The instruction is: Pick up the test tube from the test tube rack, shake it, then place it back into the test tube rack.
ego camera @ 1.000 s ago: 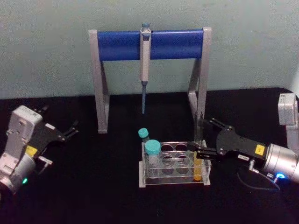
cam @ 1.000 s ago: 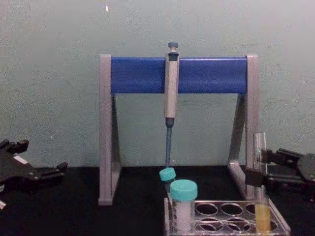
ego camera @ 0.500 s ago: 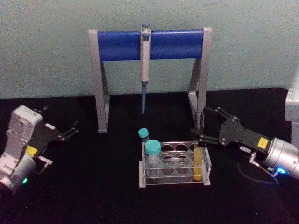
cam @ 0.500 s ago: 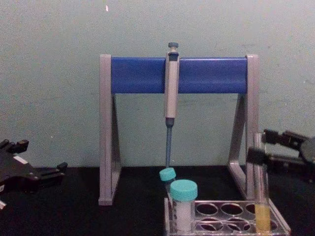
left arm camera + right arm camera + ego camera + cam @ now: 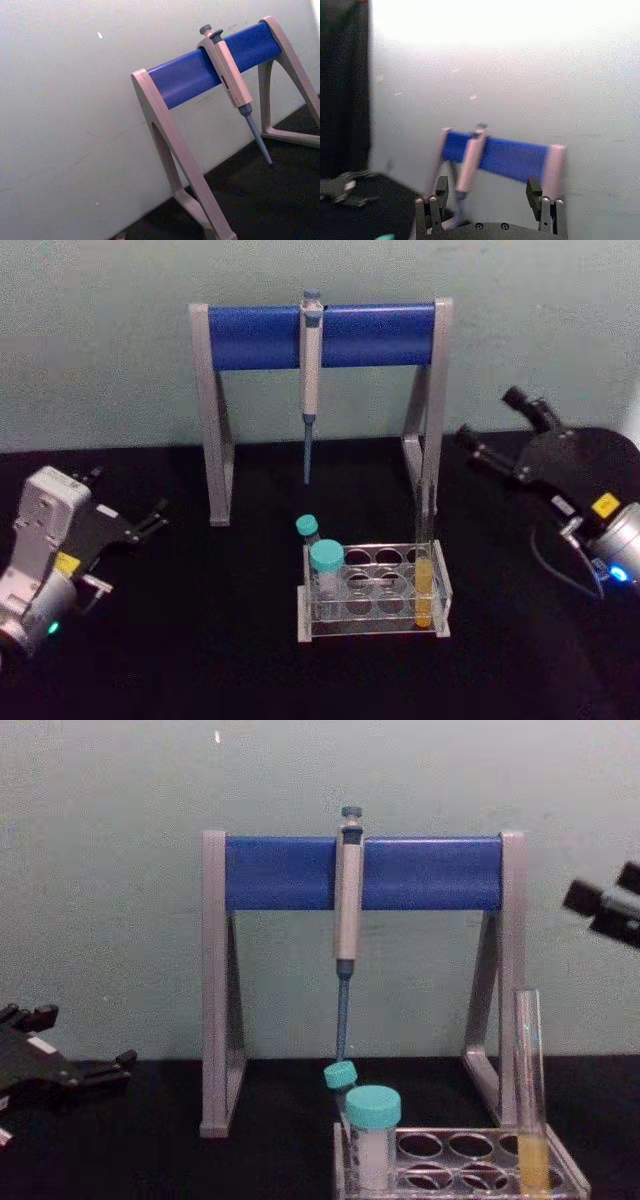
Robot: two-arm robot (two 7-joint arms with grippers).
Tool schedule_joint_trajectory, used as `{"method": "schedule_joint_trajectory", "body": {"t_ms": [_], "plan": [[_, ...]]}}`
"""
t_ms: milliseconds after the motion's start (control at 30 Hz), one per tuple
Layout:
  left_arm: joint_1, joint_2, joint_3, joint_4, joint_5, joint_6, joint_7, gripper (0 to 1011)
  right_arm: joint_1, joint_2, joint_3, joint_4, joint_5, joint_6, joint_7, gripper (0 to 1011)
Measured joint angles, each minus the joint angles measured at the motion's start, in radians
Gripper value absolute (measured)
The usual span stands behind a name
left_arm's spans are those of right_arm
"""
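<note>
The test tube point(image 5: 425, 585) stands upright in the right front hole of the test tube rack point(image 5: 372, 631), yellow-orange liquid in its lower part. The chest view shows the test tube point(image 5: 529, 1100) rising well above the rack point(image 5: 338, 1172). My right gripper point(image 5: 490, 416) hangs open, up and to the right of the tube and well apart from it, and shows at the chest view's right edge point(image 5: 606, 892). In the right wrist view its fingers point(image 5: 428, 211) stand wide with nothing between them. My left gripper point(image 5: 126, 496) rests open at the far left, low over the table point(image 5: 74, 1042).
The grey-and-blue pipette stand point(image 5: 320, 335) straddles the table behind the rack, with a pipette point(image 5: 310, 380) hanging from its bar; both show in the left wrist view point(image 5: 220, 60). Two teal-capped tubes point(image 5: 326, 562) stand in the rack's left end.
My right gripper has let go of the test tube and drawn back up and to the right. The tube stays upright in the rack. The left arm has not moved.
</note>
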Motion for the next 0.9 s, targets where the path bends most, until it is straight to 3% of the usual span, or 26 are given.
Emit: {"method": "schedule_joint_trajectory", "body": {"t_ms": [167, 267, 333, 533, 733, 900], "plan": [[0.000, 0.000, 0.000, 0.000, 0.000, 0.000, 0.000, 1001, -0.029, -0.022, 0.043, -0.017, -0.037, -0.008, -0.108, 1000], [0.000, 0.000, 0.000, 0.000, 0.000, 0.000, 0.000, 1001, -0.051, -0.035, 0.062, -0.027, -0.090, 0.005, -0.202, 1000], [0.000, 0.000, 0.000, 0.000, 0.000, 0.000, 0.000, 1001, -0.070, -0.048, 0.075, -0.034, -0.127, 0.026, -0.273, 1000], [0.000, 0.000, 0.000, 0.000, 0.000, 0.000, 0.000, 1001, -0.110, -0.079, 0.092, -0.040, -0.192, 0.108, -0.409, 1000], [0.000, 0.000, 0.000, 0.000, 0.000, 0.000, 0.000, 1001, -0.130, -0.097, 0.099, -0.045, -0.223, 0.213, -0.484, 1000], [0.000, 0.000, 0.000, 0.000, 0.000, 0.000, 0.000, 1001, -0.135, -0.107, 0.101, -0.044, -0.234, 0.275, -0.504, 1000]]}}
